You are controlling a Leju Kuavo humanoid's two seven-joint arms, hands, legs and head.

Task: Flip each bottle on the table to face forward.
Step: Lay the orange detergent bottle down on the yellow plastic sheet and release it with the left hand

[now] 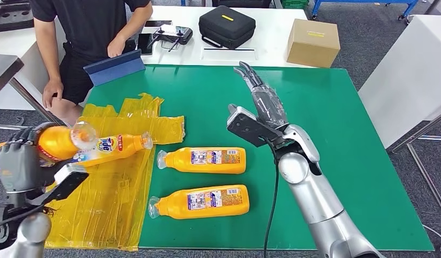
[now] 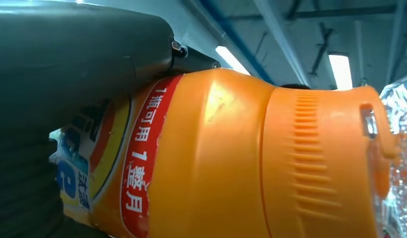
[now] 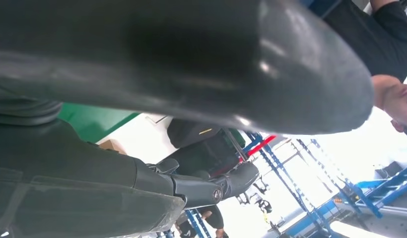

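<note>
My left hand [image 1: 18, 161] grips an orange detergent bottle [image 1: 59, 142] above the table's left edge, its clear cap toward the middle. The left wrist view shows that bottle [image 2: 231, 158] close up, with a red label band, pressed against my hand [image 2: 52, 74]. A second orange bottle [image 1: 113, 146] with a Tide label lies on the yellow plastic sheet [image 1: 105, 204]. Two more orange bottles [image 1: 203, 160] [image 1: 201, 201] lie on the green mat [image 1: 336, 134], labels up, caps to the left. My right hand [image 1: 261, 97] hovers above the mat with fingers stretched out, holding nothing. Its fingers [image 3: 206, 64] fill the right wrist view.
A person in black [image 1: 89, 32] sits at the far left beside a blue tablet case [image 1: 115, 67]. A black case [image 1: 226, 26], a cardboard box [image 1: 313, 43] and a controller [image 1: 172, 36] sit on the white table behind. Another white table [image 1: 412, 75] stands to the right.
</note>
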